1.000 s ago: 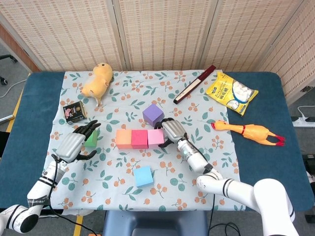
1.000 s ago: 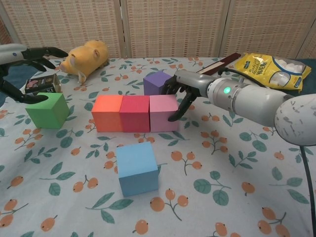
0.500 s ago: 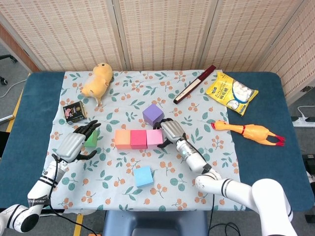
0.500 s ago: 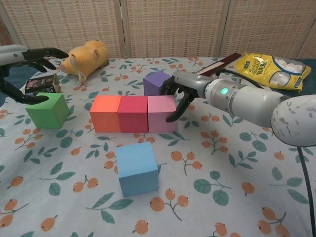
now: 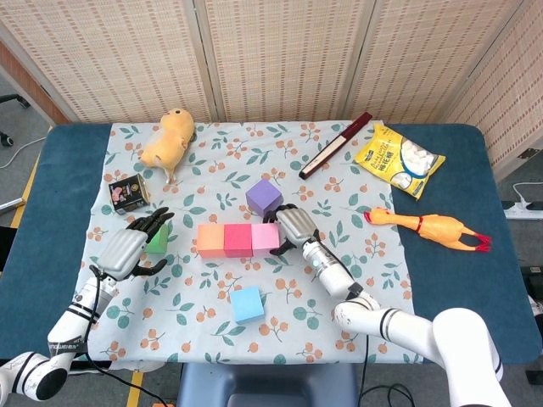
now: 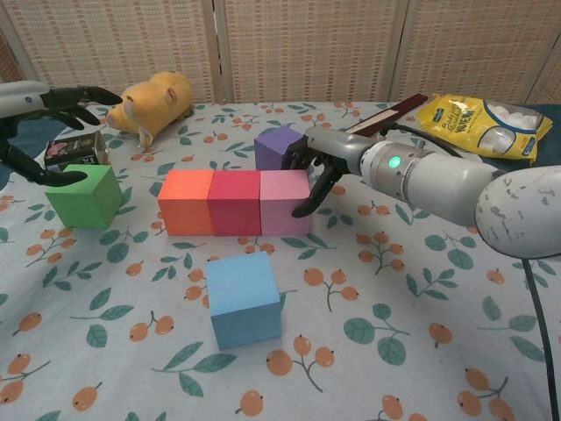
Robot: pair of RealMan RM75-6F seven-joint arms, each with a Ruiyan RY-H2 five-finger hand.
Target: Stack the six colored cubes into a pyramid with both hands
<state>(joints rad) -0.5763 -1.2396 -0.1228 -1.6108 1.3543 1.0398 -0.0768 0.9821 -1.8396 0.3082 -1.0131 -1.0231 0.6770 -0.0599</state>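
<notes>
An orange cube (image 5: pixel 210 240), a red cube (image 5: pixel 237 240) and a pink cube (image 5: pixel 265 238) stand side by side in a row mid-cloth. My right hand (image 5: pixel 293 227) presses its fingertips (image 6: pixel 302 209) against the pink cube's (image 6: pixel 284 202) right face and holds nothing. A purple cube (image 5: pixel 264 197) sits just behind the row, and a blue cube (image 5: pixel 247 303) lies alone in front. My left hand (image 5: pixel 127 250) hovers with spread fingers over the green cube (image 5: pixel 159 240), its thumb above the cube's (image 6: pixel 84 195) top edge.
A yellow plush toy (image 5: pixel 168 137) and a small dark tin (image 5: pixel 129 192) lie at the back left. A dark brown stick (image 5: pixel 336 144), a yellow snack bag (image 5: pixel 399 159) and a rubber chicken (image 5: pixel 428 226) are at the right.
My right hand has pushed the row of three cubes slightly to the left. The left hand and the green cube have stayed put.
</notes>
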